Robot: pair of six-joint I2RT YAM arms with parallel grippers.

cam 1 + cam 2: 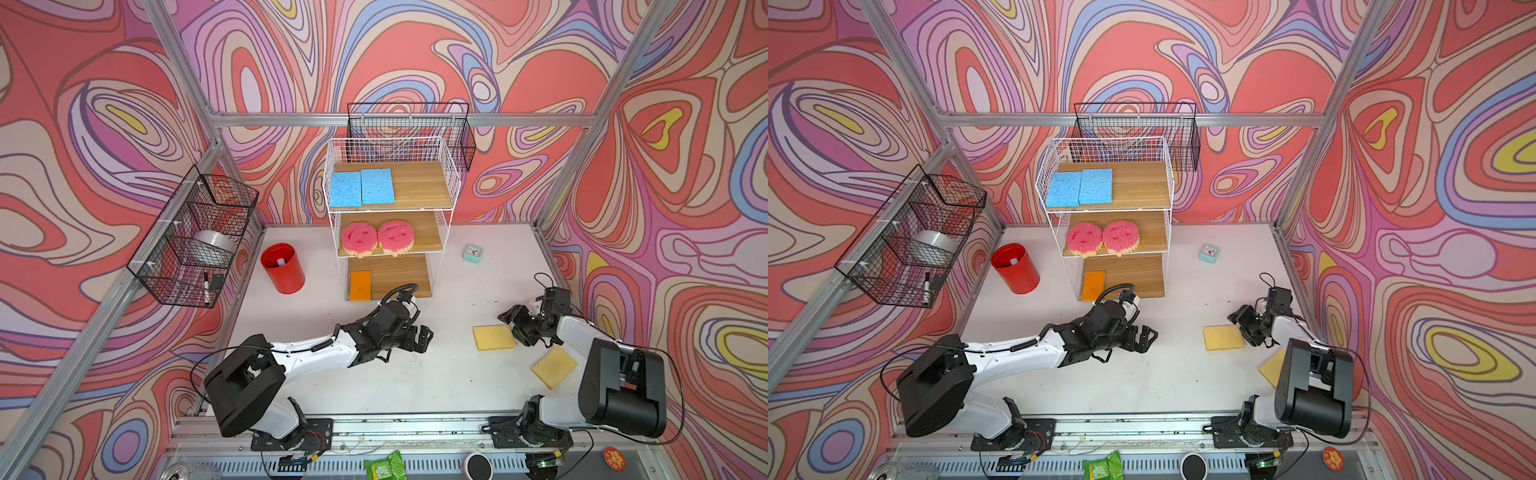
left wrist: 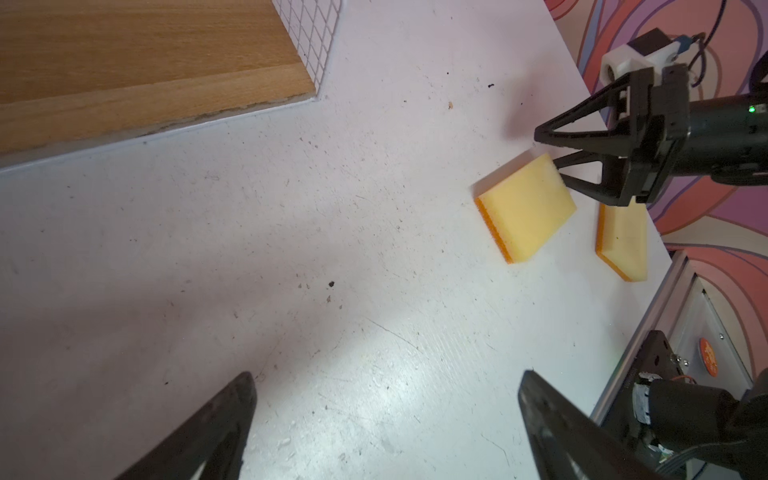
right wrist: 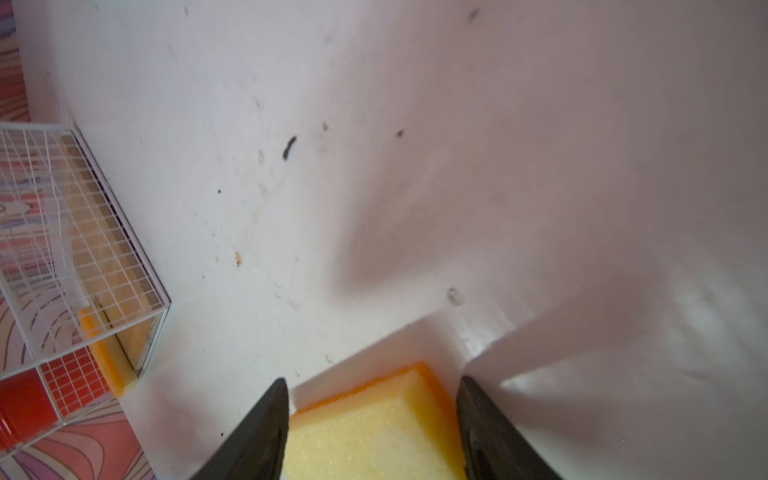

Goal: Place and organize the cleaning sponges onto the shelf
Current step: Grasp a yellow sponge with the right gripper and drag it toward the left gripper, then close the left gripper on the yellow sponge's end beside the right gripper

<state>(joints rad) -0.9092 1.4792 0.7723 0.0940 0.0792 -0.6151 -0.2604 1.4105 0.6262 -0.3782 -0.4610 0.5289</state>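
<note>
The shelf point(image 1: 451, 195) stands at the back middle of the table. Two blue sponges point(image 1: 361, 188) lie on its top board, two pink smiley sponges point(image 1: 376, 237) on the middle board, and one orange sponge point(image 1: 360, 285) on the bottom board. A yellow-side-up sponge point(image 1: 493, 337) point(image 3: 374, 436) lies on the table at the right. My right gripper point(image 1: 512, 326) point(image 3: 374, 379) is part open around its right end, with a finger at each side. Another yellow sponge point(image 1: 555, 366) point(image 2: 623, 241) lies beside the right arm. My left gripper point(image 1: 426, 338) point(image 2: 386, 374) hangs open and empty over the bare mid-table.
A red cup point(image 1: 283, 268) stands left of the shelf and a mint clock point(image 1: 472, 252) to its right. Black wire baskets hang on the left wall point(image 1: 195, 237) and behind the shelf point(image 1: 411, 133). The metal frame rail point(image 1: 415, 424) runs along the front.
</note>
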